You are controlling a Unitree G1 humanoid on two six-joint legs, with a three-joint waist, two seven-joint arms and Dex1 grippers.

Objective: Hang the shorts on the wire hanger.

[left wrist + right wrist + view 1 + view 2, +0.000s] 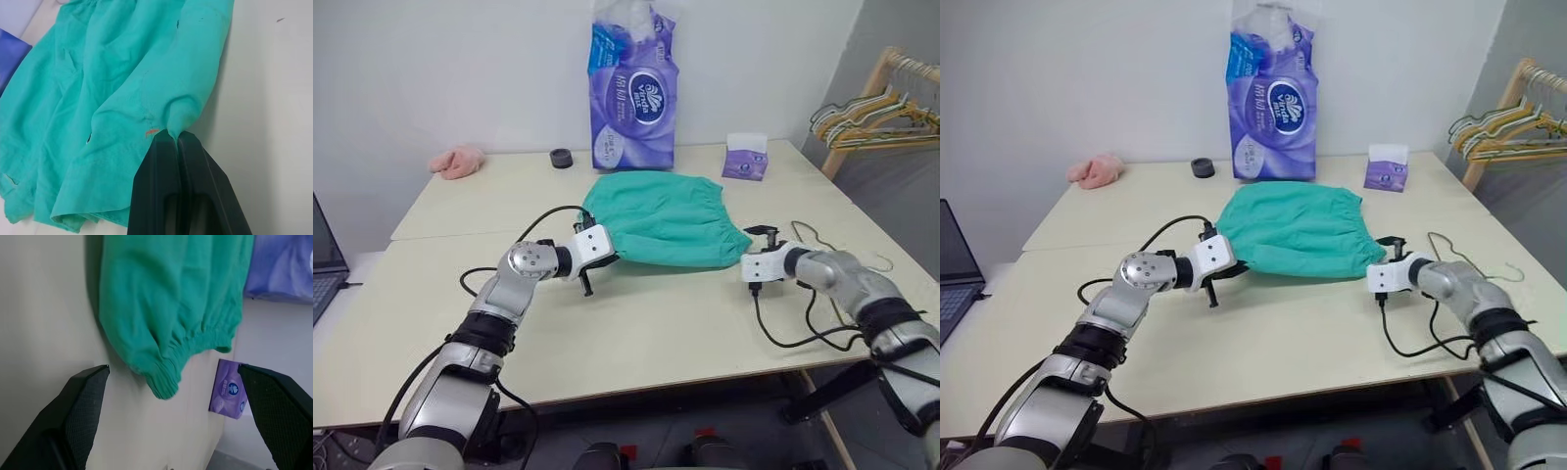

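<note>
The shorts (663,217) lie spread on the pale counter (636,323), toward its middle, in front of a tall purple tissue pack (633,93). The left hand (176,142) has its two black fingers pressed together on a pinch of the shorts' fabric at the corner nearest the robot's left side; in the left wrist view the cloth bunches into a small peak right at the fingertips, and that edge looks raised off the counter.

The right hand (760,253) sits just beside the opposite corner of the shorts, at the gathered elastic waistband, without touching it. Its fingers (80,409) stand wide apart, with the waistband corner and bare counter showing between them.

The wire hanger (1474,264) lies flat on the counter to the robot's right, just past the right hand, partly hidden by the arm; its thin outline is faint against the surface.

A small purple tissue box (745,157) stands behind the shorts to the right. A pink cloth (458,161) and a small black ring (562,158) rest near the back left. Coloured hangers (871,117) hang on a wooden rack at far right, and a laptop (325,257) edge shows at far left.
</note>
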